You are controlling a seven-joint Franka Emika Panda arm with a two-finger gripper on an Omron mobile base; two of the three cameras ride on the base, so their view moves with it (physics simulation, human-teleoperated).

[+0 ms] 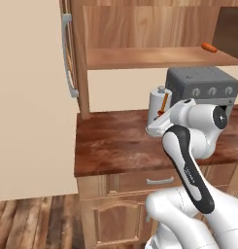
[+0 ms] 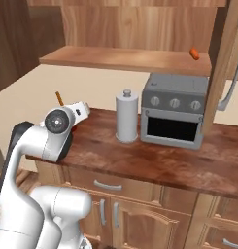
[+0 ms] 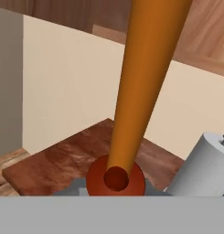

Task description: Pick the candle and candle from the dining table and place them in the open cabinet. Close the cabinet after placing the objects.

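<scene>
Candle (image 3: 147, 82) — the thin orange taper on its dark red holder (image 3: 115, 178) — is rising straight up the middle of the hand view, its holder sitting at the bottom edge where the jaws belong. The jaws themselves are hidden by the holder, so how far apart they are standing cannot be told; the taper is riding with the hand well above the table (image 1: 115, 141). In the left base view the taper is showing as a short orange stick at the gripper (image 1: 157, 121), in front of the white paper-towel roll (image 1: 158, 101). In the right base view it is sticking up just behind the wrist, to the left of the roll and the grey toaster oven (image 2: 174, 112).

The arm is holding the hand over the reddish-brown table, just beside the roll. Above the table, the cabinet (image 1: 154, 57) is standing open — its door (image 1: 67, 53) with the grey bar handle is swung out to the left in the left base view. A small orange object (image 1: 209, 47) is lying on the shelf near its right end.
</scene>
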